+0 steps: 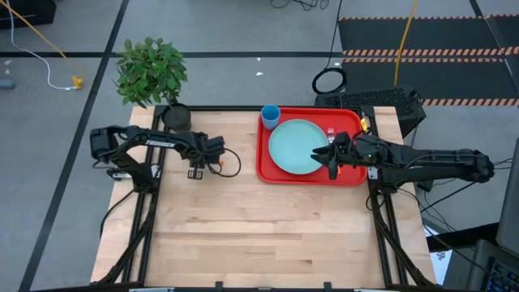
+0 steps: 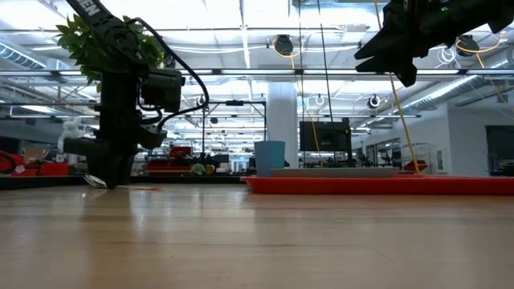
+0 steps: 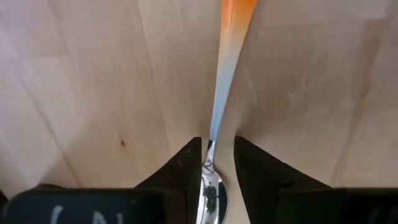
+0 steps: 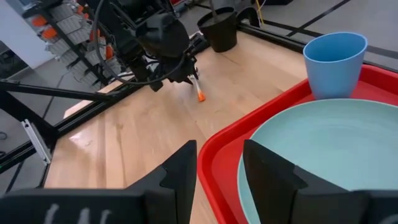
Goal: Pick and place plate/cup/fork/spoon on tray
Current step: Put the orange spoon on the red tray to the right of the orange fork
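The spoon (image 3: 214, 134) lies flat on the wood table, its orange handle end (image 4: 201, 95) pointing toward the tray. My left gripper (image 1: 196, 172) points down over it, open by a narrow gap, one fingertip on each side of the spoon's neck (image 3: 210, 149). The red tray (image 1: 261, 162) holds the teal plate (image 1: 296, 146), the blue cup (image 1: 270, 115) in its far left corner, and the fork (image 1: 331, 130) beside the plate's far right. My right gripper (image 1: 332, 166) hangs open and empty above the plate's right edge.
A potted plant (image 1: 152, 71) in a dark pot (image 1: 175, 116) stands at the table's far left, just behind my left arm. Bare wood (image 1: 268, 235) covers the near half of the table. A black frame rail (image 1: 381, 227) runs along the right side.
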`<action>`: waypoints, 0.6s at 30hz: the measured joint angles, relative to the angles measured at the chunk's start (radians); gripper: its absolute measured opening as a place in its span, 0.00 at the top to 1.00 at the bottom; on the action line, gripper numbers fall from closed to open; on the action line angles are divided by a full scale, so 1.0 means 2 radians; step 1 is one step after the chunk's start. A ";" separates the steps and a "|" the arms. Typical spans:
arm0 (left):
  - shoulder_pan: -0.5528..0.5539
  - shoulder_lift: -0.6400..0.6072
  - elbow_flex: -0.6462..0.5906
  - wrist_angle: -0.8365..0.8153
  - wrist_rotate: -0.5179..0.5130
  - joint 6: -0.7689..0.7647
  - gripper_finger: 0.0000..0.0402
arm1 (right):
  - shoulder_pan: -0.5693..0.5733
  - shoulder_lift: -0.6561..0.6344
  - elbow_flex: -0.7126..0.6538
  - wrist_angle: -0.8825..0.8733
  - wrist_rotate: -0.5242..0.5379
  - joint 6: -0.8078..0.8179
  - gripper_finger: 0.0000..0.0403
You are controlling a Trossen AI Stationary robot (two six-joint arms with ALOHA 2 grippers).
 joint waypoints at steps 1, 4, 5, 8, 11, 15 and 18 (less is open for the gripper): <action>0.000 0.003 0.000 0.000 0.002 0.000 0.77 | 0.000 0.000 0.000 0.000 0.000 0.000 0.69; 0.000 0.008 0.002 0.000 0.004 0.010 0.80 | 0.000 0.000 0.000 0.000 0.000 0.000 0.69; 0.000 0.008 0.002 0.000 0.005 0.012 0.81 | 0.000 0.000 0.000 0.001 0.000 0.000 0.69; 0.000 0.008 0.001 0.000 0.011 0.013 0.87 | 0.000 0.000 0.000 0.001 0.000 -0.001 0.69; 0.000 0.008 0.001 -0.002 0.014 0.013 0.95 | 0.000 0.000 0.000 0.002 0.001 0.000 0.69; 0.000 0.009 0.001 -0.002 0.014 0.003 0.97 | 0.000 0.000 0.000 0.004 0.002 -0.001 0.69; -0.004 0.009 0.002 -0.008 0.011 -0.010 0.96 | 0.000 0.000 0.000 0.004 0.013 -0.004 0.69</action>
